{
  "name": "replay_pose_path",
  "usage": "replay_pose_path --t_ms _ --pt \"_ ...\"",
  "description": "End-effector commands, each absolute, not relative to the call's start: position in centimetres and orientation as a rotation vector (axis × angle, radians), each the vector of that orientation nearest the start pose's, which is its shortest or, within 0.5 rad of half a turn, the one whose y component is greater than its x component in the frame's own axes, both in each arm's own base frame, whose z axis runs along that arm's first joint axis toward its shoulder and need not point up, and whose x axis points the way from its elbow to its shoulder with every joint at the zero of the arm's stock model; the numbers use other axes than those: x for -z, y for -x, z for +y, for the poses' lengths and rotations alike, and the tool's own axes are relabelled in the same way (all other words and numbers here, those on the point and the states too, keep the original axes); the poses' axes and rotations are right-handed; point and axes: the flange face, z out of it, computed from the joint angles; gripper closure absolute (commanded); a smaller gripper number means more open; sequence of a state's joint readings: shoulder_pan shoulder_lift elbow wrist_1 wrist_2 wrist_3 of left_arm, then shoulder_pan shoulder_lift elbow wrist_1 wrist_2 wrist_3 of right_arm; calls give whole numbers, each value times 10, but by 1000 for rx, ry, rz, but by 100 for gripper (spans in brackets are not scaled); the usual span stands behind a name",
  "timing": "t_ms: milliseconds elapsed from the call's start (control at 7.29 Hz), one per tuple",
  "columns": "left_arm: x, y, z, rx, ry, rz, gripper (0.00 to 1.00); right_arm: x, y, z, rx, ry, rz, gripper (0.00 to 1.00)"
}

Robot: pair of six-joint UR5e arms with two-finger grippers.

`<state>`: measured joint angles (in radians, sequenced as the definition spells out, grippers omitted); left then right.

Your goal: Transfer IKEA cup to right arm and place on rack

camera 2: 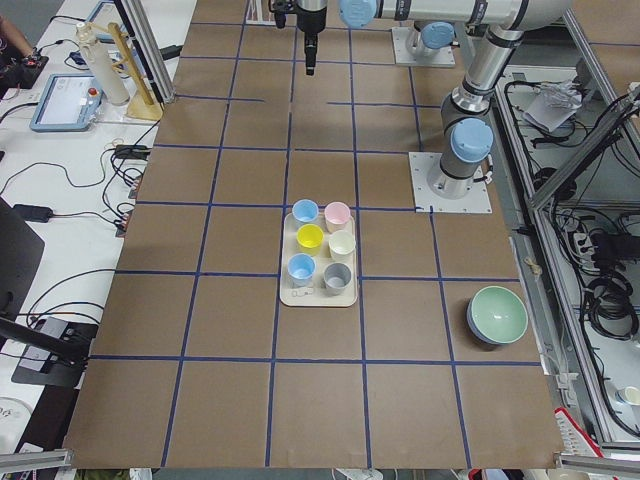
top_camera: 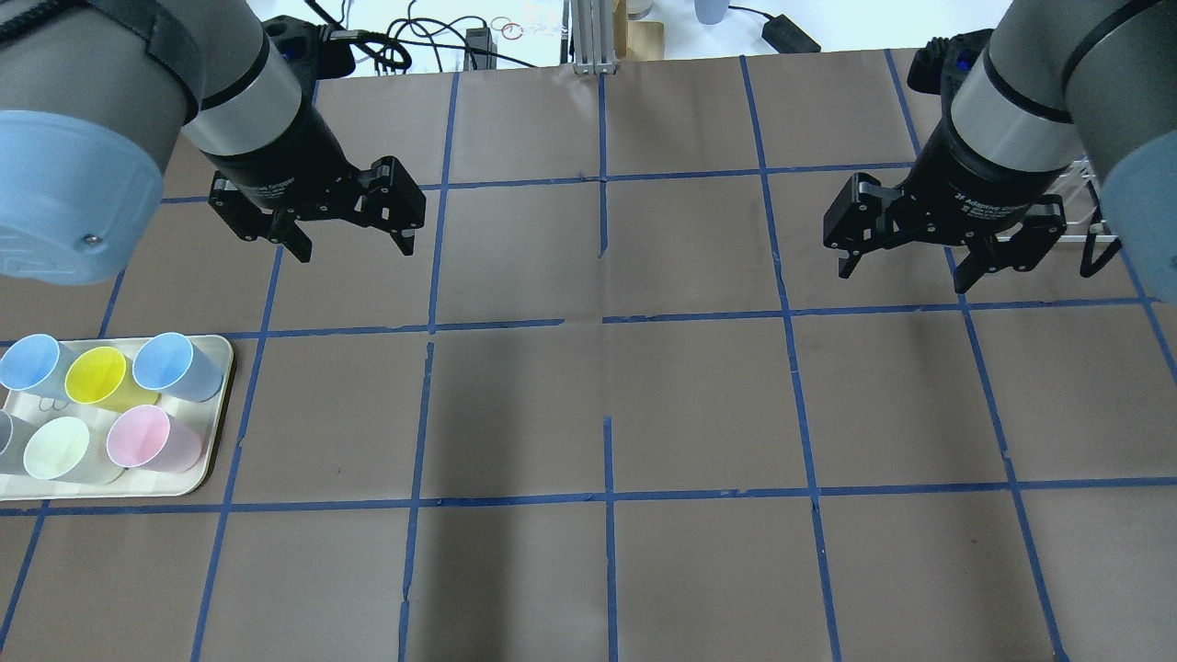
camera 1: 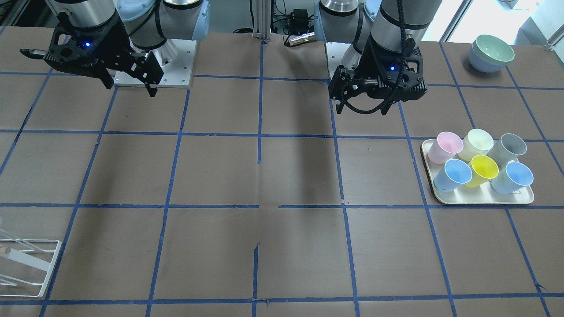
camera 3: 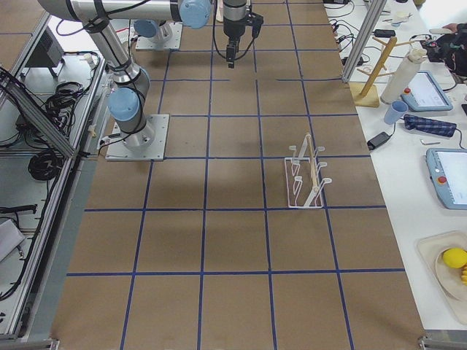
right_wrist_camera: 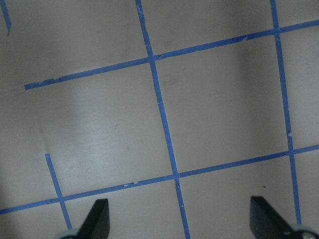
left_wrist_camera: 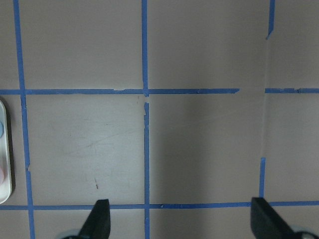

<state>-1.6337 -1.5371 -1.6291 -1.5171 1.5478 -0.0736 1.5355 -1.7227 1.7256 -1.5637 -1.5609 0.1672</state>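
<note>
The IKEA cup (camera 1: 509, 149), pale grey, stands at the back corner of a cream tray (camera 1: 484, 201) among several coloured cups. In the overhead view only its edge (top_camera: 5, 441) shows at the frame's left border; it also shows in the exterior left view (camera 2: 337, 274). My left gripper (camera 1: 361, 111) (top_camera: 354, 248) is open and empty, high above the table and well away from the tray. My right gripper (camera 1: 131, 89) (top_camera: 903, 276) is open and empty on the other side. The white wire rack (camera 1: 26, 264) (camera 3: 306, 179) stands near the table edge on the right arm's side.
Light blue, yellow, pink and cream cups share the tray (top_camera: 207, 460). Stacked green and blue bowls (camera 1: 491, 53) sit behind the tray near the left arm's base. Both wrist views show only taped brown table; the tray's rim (left_wrist_camera: 4, 149) shows at the left wrist view's edge.
</note>
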Motion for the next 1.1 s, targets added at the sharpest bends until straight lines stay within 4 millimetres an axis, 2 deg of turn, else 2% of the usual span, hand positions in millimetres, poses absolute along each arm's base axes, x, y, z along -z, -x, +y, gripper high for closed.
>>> replay_pose_path --t_ms 0,686,961 --pt "-482 165 -471 46 16 3165 0 -478 -117 -428 -75 -331 3117 0" --pt "-484 163 -468 51 4 3169 0 -489 -119 -426 -35 -334 3116 0" --pt "-483 154 -465 50 -44 3159 0 -489 -119 -426 -29 -332 3121 0"
